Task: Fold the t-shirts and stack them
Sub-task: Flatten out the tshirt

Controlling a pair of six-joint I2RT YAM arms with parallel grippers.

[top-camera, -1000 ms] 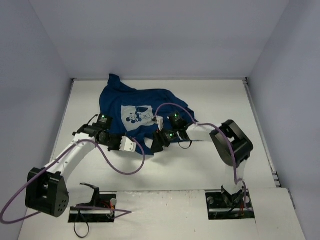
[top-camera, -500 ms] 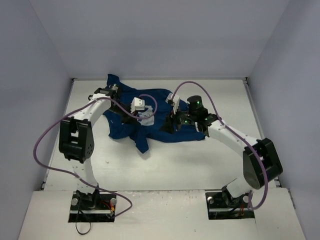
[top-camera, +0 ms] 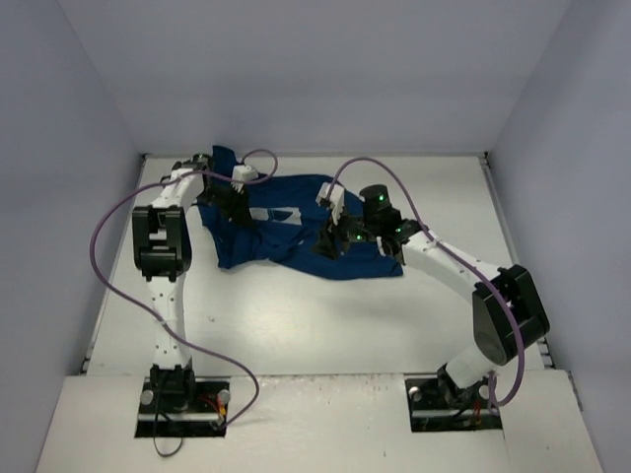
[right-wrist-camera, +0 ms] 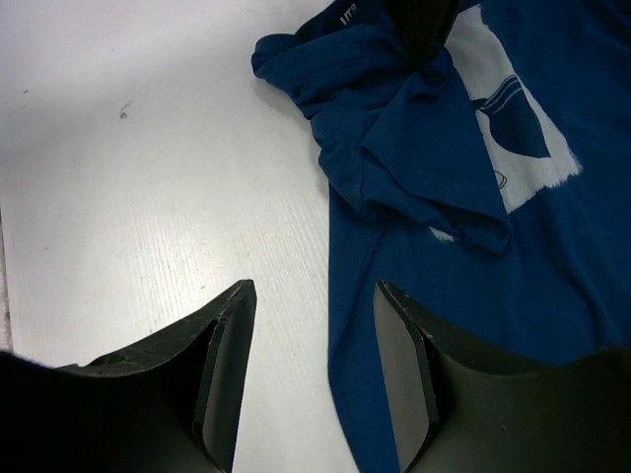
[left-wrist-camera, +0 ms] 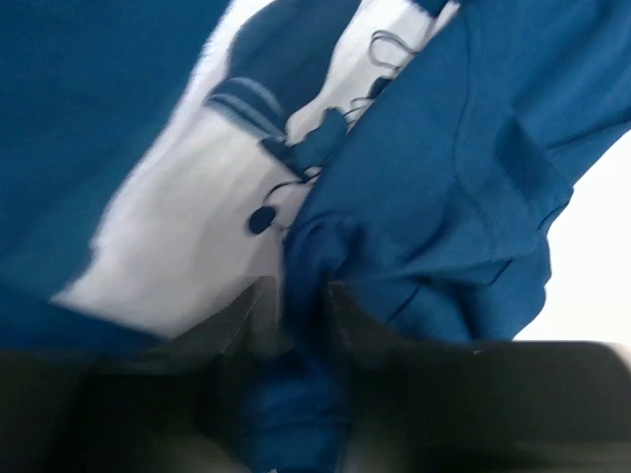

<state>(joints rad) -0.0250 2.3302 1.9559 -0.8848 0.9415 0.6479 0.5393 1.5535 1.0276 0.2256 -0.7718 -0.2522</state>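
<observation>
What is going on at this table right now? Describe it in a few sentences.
Two robot arms are working on one navy t-shirt, which lies crumpled and not yet folded toward the far side of the white table. The left gripper is at the shirt's far left part, beside the pale print. A fold of cloth sits between its fingers, but that view is too blurred to tell whether it grips. The right gripper is open over an edge of the shirt, holding nothing.
</observation>
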